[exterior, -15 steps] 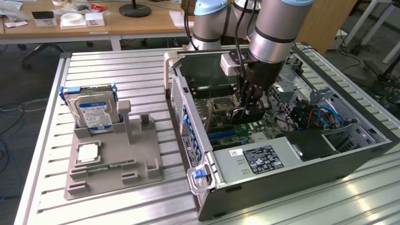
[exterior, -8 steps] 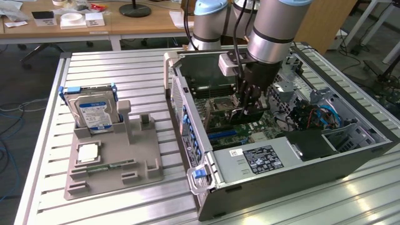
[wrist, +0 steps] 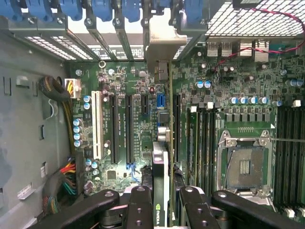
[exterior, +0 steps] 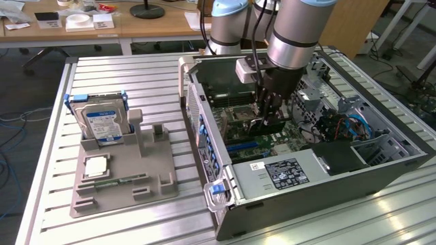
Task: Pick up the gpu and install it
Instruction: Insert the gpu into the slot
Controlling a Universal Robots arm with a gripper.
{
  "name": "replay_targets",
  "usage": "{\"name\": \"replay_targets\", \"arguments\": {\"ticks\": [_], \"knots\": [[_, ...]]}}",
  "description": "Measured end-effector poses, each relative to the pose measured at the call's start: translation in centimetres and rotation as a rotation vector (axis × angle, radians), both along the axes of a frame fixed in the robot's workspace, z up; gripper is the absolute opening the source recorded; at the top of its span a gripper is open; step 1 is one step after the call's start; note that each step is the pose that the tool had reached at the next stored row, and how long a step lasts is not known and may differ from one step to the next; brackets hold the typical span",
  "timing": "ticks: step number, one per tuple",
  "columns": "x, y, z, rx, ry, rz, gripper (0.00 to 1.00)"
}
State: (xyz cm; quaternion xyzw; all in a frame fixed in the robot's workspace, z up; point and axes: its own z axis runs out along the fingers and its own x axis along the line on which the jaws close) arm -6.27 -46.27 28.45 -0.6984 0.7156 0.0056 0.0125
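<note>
The gpu (wrist: 161,164) is seen edge-on in the wrist view as a thin dark card. Its silver end bracket (wrist: 164,43) reaches the rear slot openings of the case. My gripper (wrist: 164,207) is shut on it, with a black finger (wrist: 140,205) on each side. In the exterior view the gripper (exterior: 267,120) reaches down inside the open computer case (exterior: 307,199), and the gpu (exterior: 264,128) stands upright just above the motherboard (exterior: 238,140). The card runs alongside a long black slot (wrist: 177,129). I cannot tell whether it is seated.
Black expansion slots (wrist: 113,129) and a white slot (wrist: 98,124) lie beside the card, and the CPU socket (wrist: 243,164) on its other side. At the exterior view's left, a grey fixture (exterior: 153,178) holds a silver hard drive (exterior: 102,122), a chip (exterior: 95,166) and a memory stick (exterior: 116,179).
</note>
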Motion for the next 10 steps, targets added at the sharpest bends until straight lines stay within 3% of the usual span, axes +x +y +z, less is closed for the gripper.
{"name": "replay_targets", "arguments": {"ticks": [10], "knots": [[-0.33, 0.0, -0.1, -0.0002, 0.0001, 0.0, 0.27]]}}
